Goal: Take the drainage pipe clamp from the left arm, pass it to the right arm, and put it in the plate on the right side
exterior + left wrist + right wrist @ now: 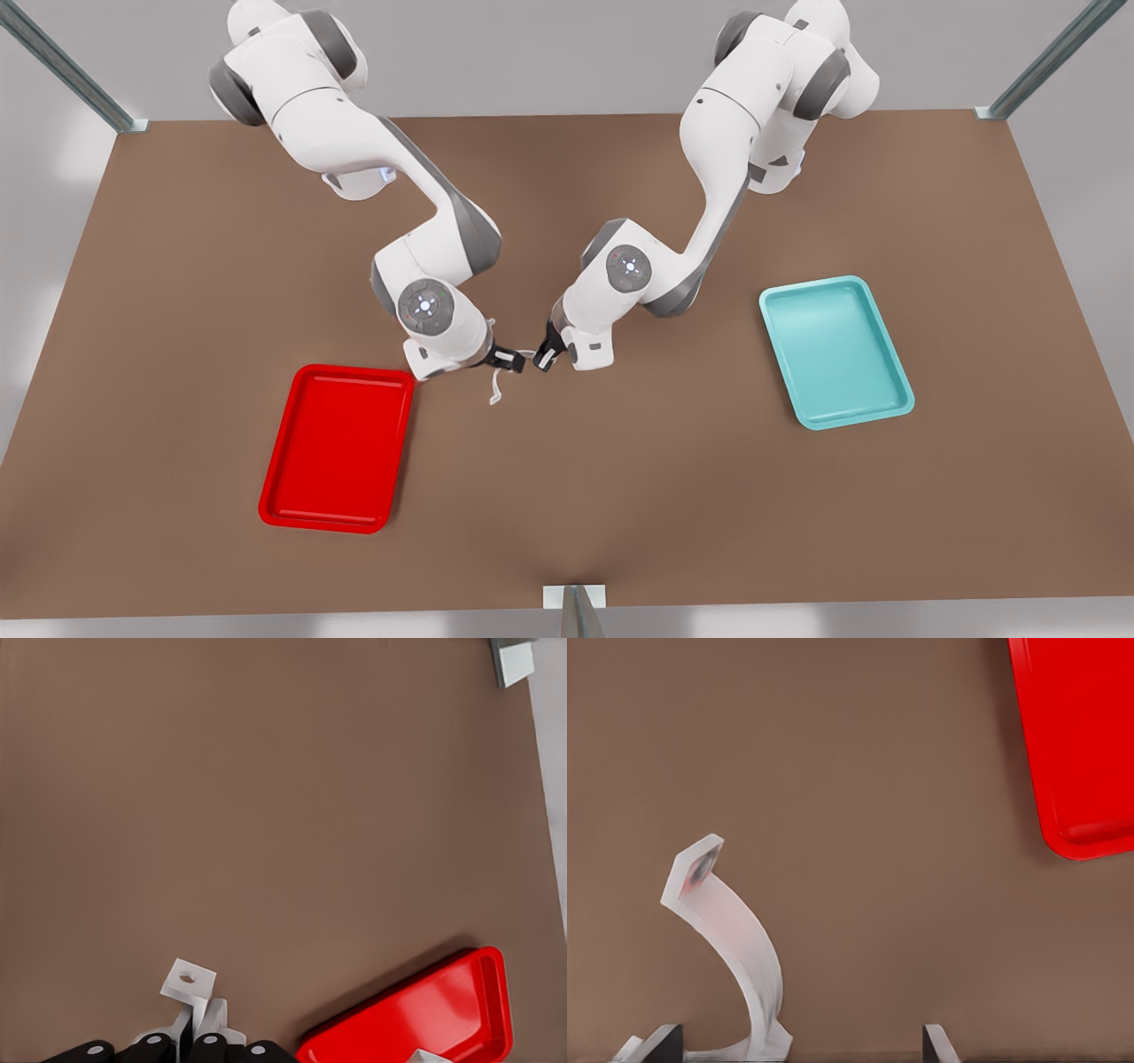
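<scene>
red plate (pixel 337 447) bare; teal tray (pixel 835 350) bare

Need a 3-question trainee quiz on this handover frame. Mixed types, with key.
1. True or false: the drainage pipe clamp lies in the red plate.
2. Which gripper is shut on the clamp? A) left gripper B) right gripper C) neither
3. Fill in: the tray on the front view's right is ___ in colour.

Key: 1 false, it is held above the table between the two grippers. 2 A, the right gripper's fingers stand apart. 3 teal.
</scene>
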Controlling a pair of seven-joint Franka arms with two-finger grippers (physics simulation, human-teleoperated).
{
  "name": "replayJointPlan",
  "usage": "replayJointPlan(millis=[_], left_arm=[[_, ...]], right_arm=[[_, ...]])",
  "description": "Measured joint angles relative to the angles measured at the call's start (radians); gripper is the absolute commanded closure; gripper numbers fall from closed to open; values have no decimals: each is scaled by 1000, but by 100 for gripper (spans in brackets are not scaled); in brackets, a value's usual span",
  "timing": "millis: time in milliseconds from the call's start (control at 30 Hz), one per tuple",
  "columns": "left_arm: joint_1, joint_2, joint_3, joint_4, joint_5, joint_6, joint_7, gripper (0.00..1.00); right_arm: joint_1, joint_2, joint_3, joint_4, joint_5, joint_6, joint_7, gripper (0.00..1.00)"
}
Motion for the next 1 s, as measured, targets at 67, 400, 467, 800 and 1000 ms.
replayJointPlan(millis=[67, 400, 467, 800, 1000], left_arm=[[0, 2, -1, 0, 0, 0, -10, 79], [-1, -11, -8, 0, -2, -4, -47, 79], [-1, -12, -8, 0, -2, -5, -52, 74], [-13, -44, -4, 1, 18, -3, -72, 0], [42, -98, -1, 0, 27, -81, -72, 0]], right_arm=[[1, 6, 3, -3, 1, 5, 30, 0], [2, 39, 4, -6, -3, 30, 139, 79], [1, 39, 4, -6, -2, 38, 153, 79], [-5, 39, 4, -4, -3, 58, 209, 79], [-44, 32, 4, -40, -17, 55, 225, 79]])
